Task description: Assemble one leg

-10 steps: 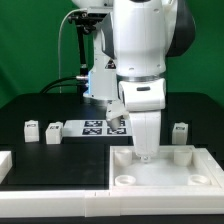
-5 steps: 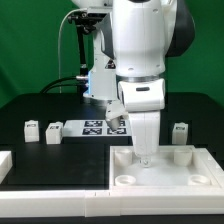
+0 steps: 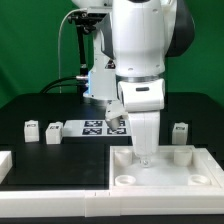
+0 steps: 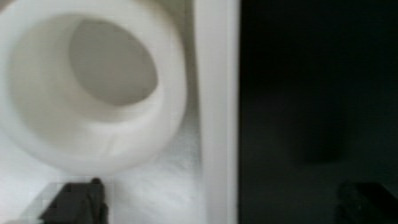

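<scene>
The large white panel (image 3: 170,172) with round corner sockets lies at the front on the exterior view's right. My gripper (image 3: 144,155) is down at the panel's far edge, near a corner socket (image 3: 126,157). In the wrist view the gripper (image 4: 217,206) is open and empty: one fingertip (image 4: 73,203) is over the panel (image 4: 169,170) beside a round socket (image 4: 98,85), the other is over the black table. Three small white legs with marker tags stand on the table: two on the exterior view's left (image 3: 31,128) (image 3: 52,132) and one on the right (image 3: 180,130).
The marker board (image 3: 93,126) lies behind the gripper, partly hidden by the arm. A white part (image 3: 5,161) sits at the exterior view's left edge. The table (image 3: 60,160) is black, with a white bar across the front.
</scene>
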You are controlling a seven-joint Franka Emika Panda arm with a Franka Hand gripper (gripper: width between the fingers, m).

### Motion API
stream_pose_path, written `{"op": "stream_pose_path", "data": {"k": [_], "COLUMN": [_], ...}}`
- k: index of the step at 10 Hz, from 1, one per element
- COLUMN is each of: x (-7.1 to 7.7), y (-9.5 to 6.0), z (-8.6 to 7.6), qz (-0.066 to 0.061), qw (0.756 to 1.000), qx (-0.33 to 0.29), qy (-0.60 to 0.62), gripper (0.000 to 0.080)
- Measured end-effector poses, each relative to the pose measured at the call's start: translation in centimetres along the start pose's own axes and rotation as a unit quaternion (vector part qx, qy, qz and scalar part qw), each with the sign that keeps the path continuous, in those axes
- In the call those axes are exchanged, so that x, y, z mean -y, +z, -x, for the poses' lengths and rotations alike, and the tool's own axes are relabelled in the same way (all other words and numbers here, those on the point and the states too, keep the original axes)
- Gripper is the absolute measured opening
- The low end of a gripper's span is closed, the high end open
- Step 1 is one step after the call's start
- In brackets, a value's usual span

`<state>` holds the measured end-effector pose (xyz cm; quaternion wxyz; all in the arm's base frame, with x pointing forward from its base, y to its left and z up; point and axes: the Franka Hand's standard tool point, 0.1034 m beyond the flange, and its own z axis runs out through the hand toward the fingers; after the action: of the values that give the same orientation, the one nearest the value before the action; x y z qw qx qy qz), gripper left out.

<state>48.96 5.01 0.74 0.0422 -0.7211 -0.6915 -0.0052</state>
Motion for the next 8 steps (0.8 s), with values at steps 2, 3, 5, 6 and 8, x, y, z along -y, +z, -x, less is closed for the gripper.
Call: {"op": "stream_pose_path", "data": {"k": [2, 3, 5, 6, 8], "x": [1.4, 2.0, 2.7, 2.9, 2.9], "y": [-1.3, -2.5, -4.2, -4.1, -4.0], "z": [0.7, 0.5, -0.7, -0.6, -0.7], "qz": [0.012, 0.02, 0.033, 0.032, 0.03], "qw": [0.999, 0.998, 0.991, 0.991, 0.975], "qx": [0.002, 0.004, 0.005, 0.006, 0.001], "qy": [0.033, 0.055, 0.129, 0.13, 0.221], "gripper": [0.0649, 0.0649, 0.0649, 0.0649, 0.0649]}}
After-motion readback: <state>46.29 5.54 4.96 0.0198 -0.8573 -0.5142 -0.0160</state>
